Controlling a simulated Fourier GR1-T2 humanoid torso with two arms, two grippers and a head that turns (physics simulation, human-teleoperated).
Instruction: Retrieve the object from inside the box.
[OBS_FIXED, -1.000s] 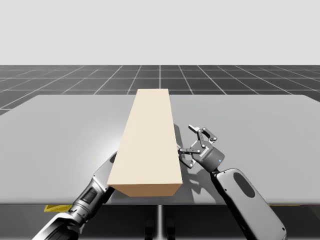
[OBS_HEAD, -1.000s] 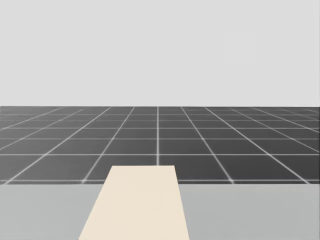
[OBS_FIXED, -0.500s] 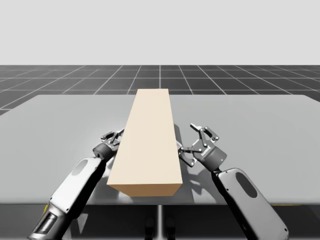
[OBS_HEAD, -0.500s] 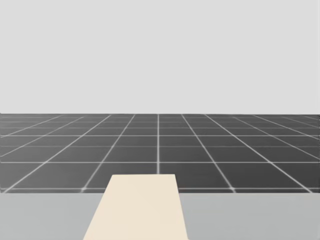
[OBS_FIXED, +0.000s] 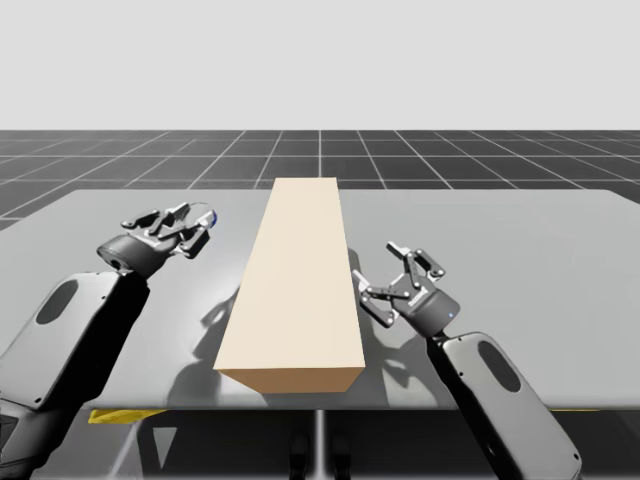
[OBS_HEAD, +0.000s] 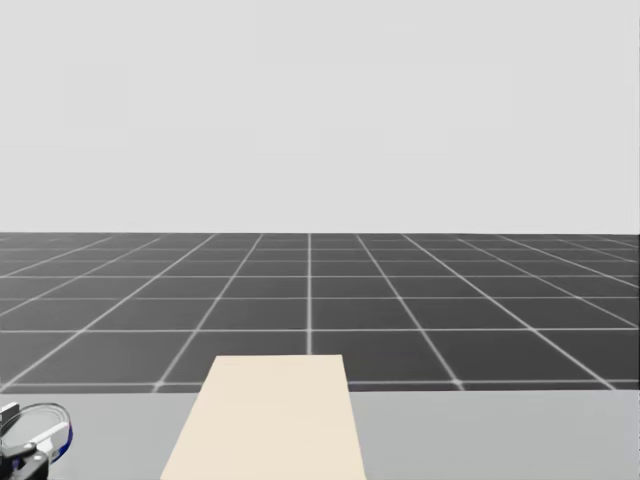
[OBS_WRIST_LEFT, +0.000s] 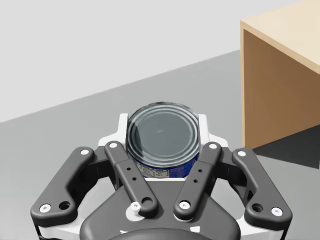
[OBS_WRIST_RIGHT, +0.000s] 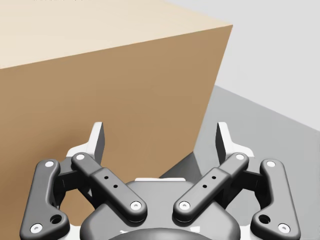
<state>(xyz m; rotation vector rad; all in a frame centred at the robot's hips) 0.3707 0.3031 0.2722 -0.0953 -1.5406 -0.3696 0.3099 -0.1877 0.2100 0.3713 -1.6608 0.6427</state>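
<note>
Left gripper (OBS_WRIST_LEFT: 162, 126) clamps the likely light can (OBS_WRIST_LEFT: 161, 135) by its slick, rigid sides, nine o'clock of the box (OBS_FIXED: 300, 280); right gripper (OBS_WRIST_RIGHT: 161, 137) gapes wide.

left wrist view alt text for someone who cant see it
My left end effector is shut on a blue round can with a silver lid, over the grey table. A tan box stands ahead and beside it, apart.
</note>
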